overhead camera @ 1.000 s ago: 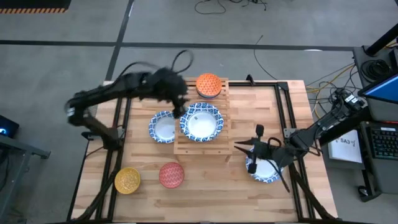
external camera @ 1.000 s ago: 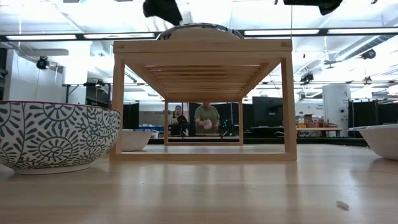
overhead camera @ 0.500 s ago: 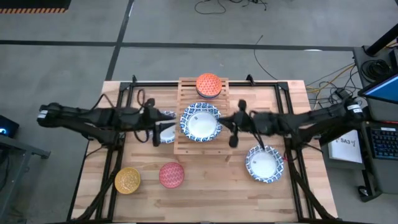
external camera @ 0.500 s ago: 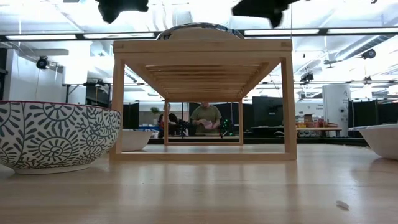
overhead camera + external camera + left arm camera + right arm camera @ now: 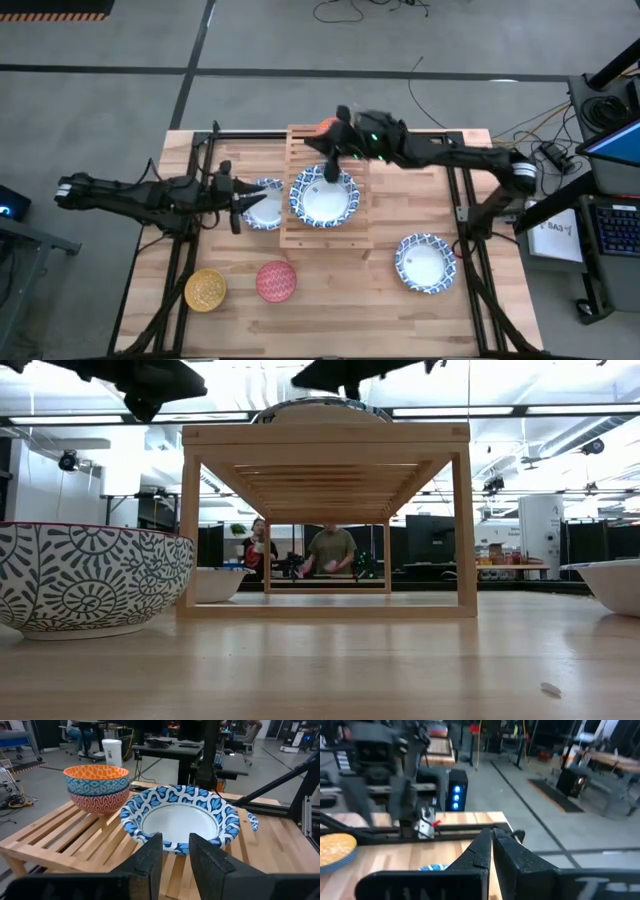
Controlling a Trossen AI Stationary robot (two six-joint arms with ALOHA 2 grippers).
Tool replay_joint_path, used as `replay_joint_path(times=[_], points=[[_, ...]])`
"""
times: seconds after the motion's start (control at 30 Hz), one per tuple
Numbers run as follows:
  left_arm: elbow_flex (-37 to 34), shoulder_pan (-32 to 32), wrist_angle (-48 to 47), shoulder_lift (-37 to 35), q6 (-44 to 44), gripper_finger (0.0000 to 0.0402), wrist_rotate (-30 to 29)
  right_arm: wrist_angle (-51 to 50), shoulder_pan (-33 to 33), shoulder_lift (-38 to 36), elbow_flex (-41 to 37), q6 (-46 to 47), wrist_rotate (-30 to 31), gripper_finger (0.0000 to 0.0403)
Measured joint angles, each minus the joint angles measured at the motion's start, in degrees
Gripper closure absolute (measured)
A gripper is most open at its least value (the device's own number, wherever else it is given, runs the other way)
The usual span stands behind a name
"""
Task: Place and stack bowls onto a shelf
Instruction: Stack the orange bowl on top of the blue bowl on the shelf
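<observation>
A wide blue-rimmed bowl (image 5: 323,195) (image 5: 181,818) sits on the slatted wooden shelf (image 5: 295,237). At the shelf's far end an orange bowl (image 5: 331,130) (image 5: 96,777) is stacked in another small bowl. Two more wide bowls rest on the table, one left of the shelf (image 5: 264,204) and one to its right (image 5: 425,262). The yellow bowl (image 5: 205,290) and the red bowl (image 5: 276,281) stand near the front left. My left gripper (image 5: 238,208) (image 5: 175,855) hovers narrowly open beside the left bowl. My right gripper (image 5: 328,160) (image 5: 491,845) is shut, in the air over the shelf's far half.
In the low view both grippers (image 5: 150,385) (image 5: 340,375) hang above the level of the shelf top (image 5: 325,433). Black frame rails run along the table's left side (image 5: 195,180) and right side (image 5: 455,190). People stand in the room behind the table (image 5: 330,550).
My left gripper has drawn back from the shelf bowl's left rim toward the table's left. My right gripper has left the right-hand bowl and swung far and left, over the shelf. No bowl has moved.
</observation>
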Motion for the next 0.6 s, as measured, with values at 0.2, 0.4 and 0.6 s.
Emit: replay_joint_path(times=[0.2, 0.4, 0.6], points=[[-1.35, 0.04, -0.07, -3.75, -0.07, 0.0324, 0.0, -5.67, -5.01, 7.39, 7.83, -0.06, -1.47, 0.0394], [-1.26, 0.04, -0.74, -5.52, 0.0, 0.0324, 0.02, -6.38, -8.91, 10.87, 8.62, 1.17, -7.38, 0.0394], [-1.31, 0.04, -1.5, -5.62, 0.02, 0.0324, 0.02, -6.65, -10.42, 12.19, 8.38, 1.87, -8.36, 0.0394]])
